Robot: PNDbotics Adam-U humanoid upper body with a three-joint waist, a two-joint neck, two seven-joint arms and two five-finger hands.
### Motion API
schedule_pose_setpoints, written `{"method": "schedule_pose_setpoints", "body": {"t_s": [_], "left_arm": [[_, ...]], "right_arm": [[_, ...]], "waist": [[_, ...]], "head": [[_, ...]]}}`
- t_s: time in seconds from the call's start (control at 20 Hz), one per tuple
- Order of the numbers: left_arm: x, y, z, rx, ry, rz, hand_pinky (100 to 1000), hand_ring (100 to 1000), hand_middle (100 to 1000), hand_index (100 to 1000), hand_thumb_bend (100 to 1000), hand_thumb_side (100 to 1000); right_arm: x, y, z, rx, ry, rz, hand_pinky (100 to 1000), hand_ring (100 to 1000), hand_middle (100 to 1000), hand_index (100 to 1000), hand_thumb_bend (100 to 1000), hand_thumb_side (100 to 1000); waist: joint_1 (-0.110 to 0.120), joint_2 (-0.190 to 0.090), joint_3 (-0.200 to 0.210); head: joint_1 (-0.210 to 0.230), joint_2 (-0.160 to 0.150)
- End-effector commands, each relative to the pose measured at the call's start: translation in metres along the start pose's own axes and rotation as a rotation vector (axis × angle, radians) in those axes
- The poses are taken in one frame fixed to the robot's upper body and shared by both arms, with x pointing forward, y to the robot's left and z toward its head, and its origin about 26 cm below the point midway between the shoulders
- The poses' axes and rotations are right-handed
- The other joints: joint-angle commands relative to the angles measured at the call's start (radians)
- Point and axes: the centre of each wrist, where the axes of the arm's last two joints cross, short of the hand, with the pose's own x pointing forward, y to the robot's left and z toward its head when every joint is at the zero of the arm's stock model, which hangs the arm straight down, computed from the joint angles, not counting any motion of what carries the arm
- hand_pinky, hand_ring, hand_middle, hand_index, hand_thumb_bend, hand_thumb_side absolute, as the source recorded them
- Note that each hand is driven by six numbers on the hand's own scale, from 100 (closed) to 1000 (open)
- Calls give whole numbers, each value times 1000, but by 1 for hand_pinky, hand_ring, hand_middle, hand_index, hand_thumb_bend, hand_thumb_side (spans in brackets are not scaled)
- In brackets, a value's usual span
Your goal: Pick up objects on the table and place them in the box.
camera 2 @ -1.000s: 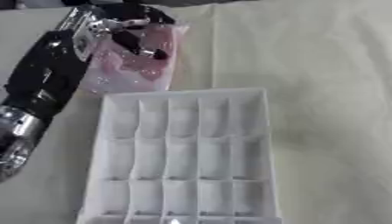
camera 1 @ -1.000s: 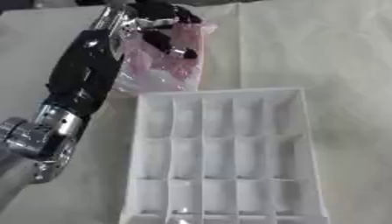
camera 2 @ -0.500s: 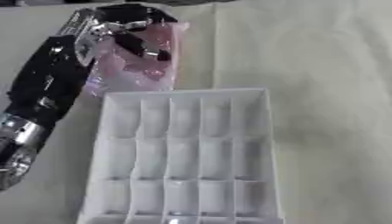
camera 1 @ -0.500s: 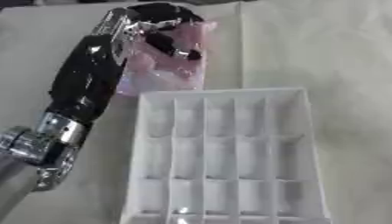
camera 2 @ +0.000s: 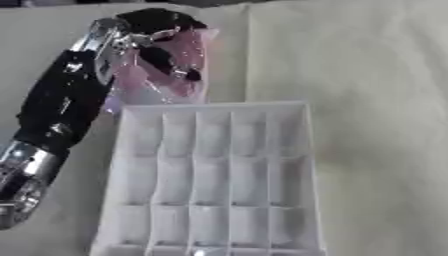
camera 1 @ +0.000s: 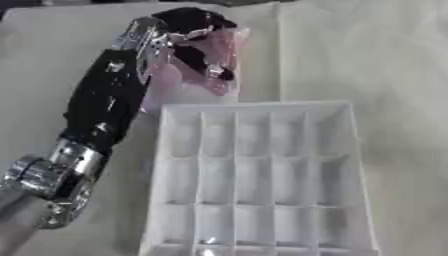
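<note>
Looking down from my head at a bench [camera 1: 385, 60] covered in pale cloth. My left arm reaches in from the lower left, black with a silver joint, and stretches up toward the far side. My left hand [camera 1: 188, 37] sits at the top of the view, its dark fingers closing round a pink translucent bag [camera 1: 223, 55], a crinkled plastic pouch. The bag is just beyond the far edge of the box, near its left corner. It is resting on the cloth.

Nearer to me lies a white box [camera 1: 262, 175], a shallow tray split by thin walls into a grid of small compartments. All the compartments I can see look empty.

As I judge it, this is the picking-up step: my fingers are still closing on the bag, which is not yet over the box. The next move calls for gripping it, lifting it clear of the far wall and bringing it back toward me over the grid. The bag looks wider than a single compartment, so it will likely sit across several. Soft plastic may sag or catch on the dividers.

By count: one pink bag, one white box, one hand in sight. My right hand does not appear in either view. No other loose objects show on the cloth.
</note>
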Motion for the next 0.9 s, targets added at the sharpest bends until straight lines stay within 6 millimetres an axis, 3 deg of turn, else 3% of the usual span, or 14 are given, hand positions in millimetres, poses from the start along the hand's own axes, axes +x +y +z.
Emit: {"method": "schedule_pose_setpoints", "body": {"t_s": [0.05, 0.1, 0.15, 0.25, 0.55, 0.65, 0.9], "left_arm": [[24, -52, -7, -186, 1, -75, 100, 265, 285, 357, 396, 117], [24, -47, -7, -111, 8, -76, 100, 100, 105, 186, 361, 100], [25, -45, -7, -42, 9, -76, 100, 100, 100, 126, 411, 100], [25, -45, -6, 80, -6, -70, 100, 100, 100, 113, 495, 100], [21, -49, -4, 257, -33, -76, 100, 100, 100, 111, 506, 100], [20, -49, -3, 304, -41, -70, 100, 100, 100, 100, 654, 100], [17, -46, -2, 398, -57, -64, 100, 100, 100, 100, 769, 100]], "right_arm": [[4, -8, -6, 9, -27, 25, 672, 774, 817, 798, 100, 900], [4, -8, -6, 8, -25, 25, 672, 774, 817, 798, 100, 901], [4, -8, -6, 8, -24, 26, 671, 774, 817, 798, 100, 902], [4, -8, -6, 6, -21, 26, 671, 774, 817, 798, 100, 901], [4, -7, -6, 3, -13, 23, 671, 773, 817, 798, 100, 902], [4, -7, -6, 2, -10, 23, 671, 773, 817, 797, 100, 901], [5, -7, -5, -2, -7, 22, 669, 772, 815, 795, 100, 891]], "waist": [[-10, 6, -2], [-10, 6, -2], [-9, 6, -2], [-8, 5, -2], [-4, 0, 1], [-4, 0, 2], [-3, -1, 5]], "head": [[-1, 0], [-1, 0], [-1, 0], [-1, 0], [-2, 0], [-2, 0], [-3, 0]]}}
